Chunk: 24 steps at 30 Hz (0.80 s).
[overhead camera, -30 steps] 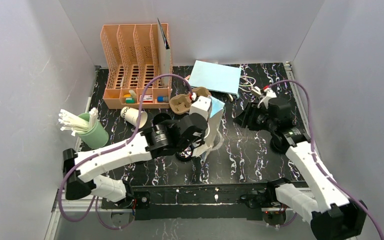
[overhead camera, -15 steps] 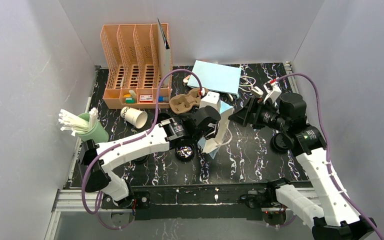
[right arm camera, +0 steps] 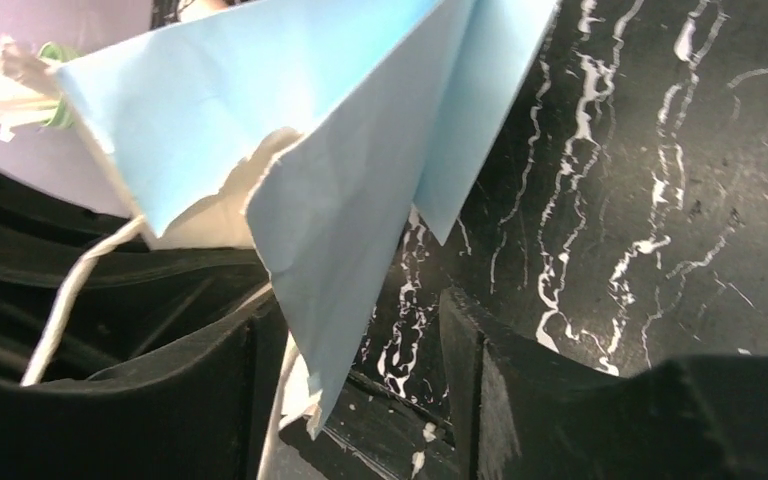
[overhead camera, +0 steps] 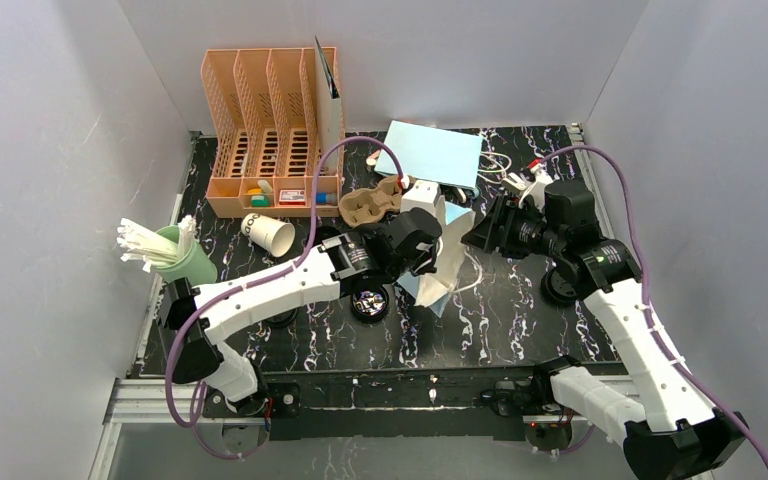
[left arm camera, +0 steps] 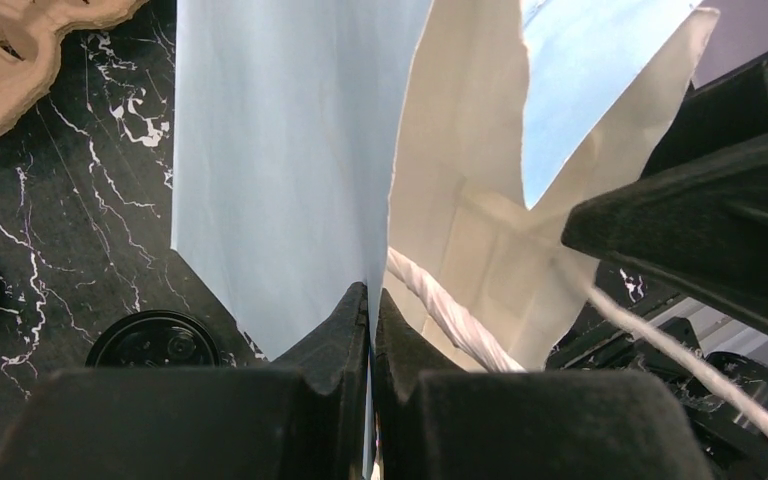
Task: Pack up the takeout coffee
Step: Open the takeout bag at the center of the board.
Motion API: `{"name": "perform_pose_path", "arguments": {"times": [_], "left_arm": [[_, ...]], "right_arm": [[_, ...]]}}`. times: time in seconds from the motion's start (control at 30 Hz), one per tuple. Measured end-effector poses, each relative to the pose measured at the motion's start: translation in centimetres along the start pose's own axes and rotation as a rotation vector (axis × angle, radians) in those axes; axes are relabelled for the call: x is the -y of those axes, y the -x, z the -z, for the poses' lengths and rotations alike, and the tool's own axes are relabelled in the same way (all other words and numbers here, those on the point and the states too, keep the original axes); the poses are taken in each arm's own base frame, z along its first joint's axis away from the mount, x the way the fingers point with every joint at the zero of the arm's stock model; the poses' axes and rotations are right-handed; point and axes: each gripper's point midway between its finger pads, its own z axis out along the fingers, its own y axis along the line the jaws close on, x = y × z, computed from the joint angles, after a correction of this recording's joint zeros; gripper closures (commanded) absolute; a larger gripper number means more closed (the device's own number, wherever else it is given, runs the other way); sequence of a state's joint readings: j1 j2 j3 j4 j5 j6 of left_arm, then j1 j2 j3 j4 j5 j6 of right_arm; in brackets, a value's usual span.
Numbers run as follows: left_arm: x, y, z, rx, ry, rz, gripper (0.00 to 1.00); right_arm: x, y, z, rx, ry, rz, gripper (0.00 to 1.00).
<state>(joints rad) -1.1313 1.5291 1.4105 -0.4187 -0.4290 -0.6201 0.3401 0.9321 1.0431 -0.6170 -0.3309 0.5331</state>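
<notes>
Holds the light-blue paper bag (overhead camera: 444, 282) at mid-table by one wall in the left gripper (left arm camera: 371, 300), pressed flat together on the sheet's edge with no gap showing. Hard to tell whether the bag's lowest corner touches the black marbled table (overhead camera: 500, 330). Straddles the bag's opposite wall with the right gripper (right arm camera: 355, 335), spread apart: paper hanging close by one finger (right arm camera: 190, 390), bare table showing between the sheet and the other, no pinch visible. Shows, in the left wrist view, a white inside and a white cord handle (left arm camera: 450, 315) through a mouth only partly parted and creased. Just beside the bag on its left, under the left forearm: a takeout coffee cup (overhead camera: 370, 302), black lid on, outside the bag. Well to the right, near the table's right edge and close against the right arm: a second dark lidded cup (overhead camera: 560, 288), also outside. Just behind the left gripper: the brown pulp carrier (overhead camera: 370, 205). Along the back edge: an orange organiser (overhead camera: 260, 120) and a flat blue bag (overhead camera: 430, 155). By the left edge: a green cup of white sticks (overhead camera: 185, 265) and a tipped white paper cup (overhead camera: 268, 235). Open room only in front of the bag toward the near edge, and between bag and second cup.
</notes>
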Motion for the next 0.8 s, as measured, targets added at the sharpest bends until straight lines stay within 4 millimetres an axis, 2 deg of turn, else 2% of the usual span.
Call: {"name": "perform_pose_path", "arguments": {"times": [0.07,0.27,0.43,0.53,0.7,0.77,0.8], "left_arm": [[0.1,0.3,0.1,0.005,-0.002,0.004,1.0],[0.2,0.8,0.2,0.014,-0.003,0.01,1.0],[0.1,0.8,0.3,0.013,0.0,0.009,1.0],[0.3,0.9,0.5,0.017,-0.011,0.018,1.0],[1.0,2.1,1.3,0.047,-0.057,0.049,1.0],[1.0,2.6,1.8,0.059,-0.066,0.058,1.0],[1.0,2.9,2.0,0.065,-0.07,0.062,1.0]], "right_arm": [[0.8,-0.1,0.0,0.003,-0.041,0.006,0.5],[2.9,-0.1,0.1,0.018,-0.152,0.008,0.5],[3.1,-0.4,-0.1,0.01,-0.151,0.002,0.49],[2.9,-0.8,-0.6,-0.008,-0.126,-0.012,0.52],[3.3,-1.5,-2.0,-0.053,-0.132,-0.031,0.53],[3.6,-1.6,-2.3,-0.058,-0.143,-0.033,0.55],[3.7,-1.6,-2.3,-0.058,-0.148,-0.034,0.62]]}}
